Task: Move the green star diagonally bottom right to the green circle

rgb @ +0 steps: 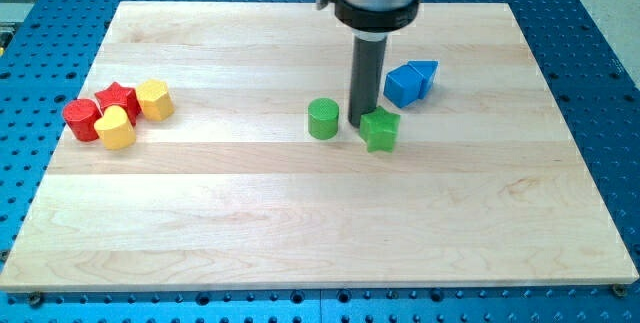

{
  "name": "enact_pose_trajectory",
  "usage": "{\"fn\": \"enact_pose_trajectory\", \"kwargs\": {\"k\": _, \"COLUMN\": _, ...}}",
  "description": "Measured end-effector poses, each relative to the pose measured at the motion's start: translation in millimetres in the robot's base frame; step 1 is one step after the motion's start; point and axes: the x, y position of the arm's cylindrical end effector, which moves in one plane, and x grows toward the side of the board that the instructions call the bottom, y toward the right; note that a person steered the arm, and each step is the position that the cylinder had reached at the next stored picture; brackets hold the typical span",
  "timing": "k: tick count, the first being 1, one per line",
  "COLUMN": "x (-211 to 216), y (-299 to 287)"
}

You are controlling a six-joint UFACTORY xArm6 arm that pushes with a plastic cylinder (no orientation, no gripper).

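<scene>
Green star (380, 129) partly in front of rod (366, 71)

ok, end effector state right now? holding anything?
No jaws: the arm ends in a rod. My tip holds nothing; it sits between the green circle and the green star, close against the star's left edge.

A: Where does the one camera look from?

B: From above the near edge of the desk (300, 253), tilted downward and facing the arm, far enough back to take in the whole desk.

A: And my tip (361, 125)?

B: Near the middle, slightly toward the view's top; the rod rises from it out of the view's top edge. There is no second view to share anything.
</scene>
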Motion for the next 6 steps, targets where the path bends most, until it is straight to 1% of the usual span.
{"fn": "enact_pose_trajectory", "kwargs": {"k": 2, "x": 2.6, "y": 47.2}}
{"fn": "enact_pose_trajectory", "kwargs": {"k": 4, "x": 46.6, "y": 81.0}}
{"fn": "enact_pose_trajectory", "kwargs": {"k": 5, "x": 68.7, "y": 83.9}}
{"fn": "enact_pose_trajectory", "kwargs": {"k": 6, "x": 72.3, "y": 59.0}}
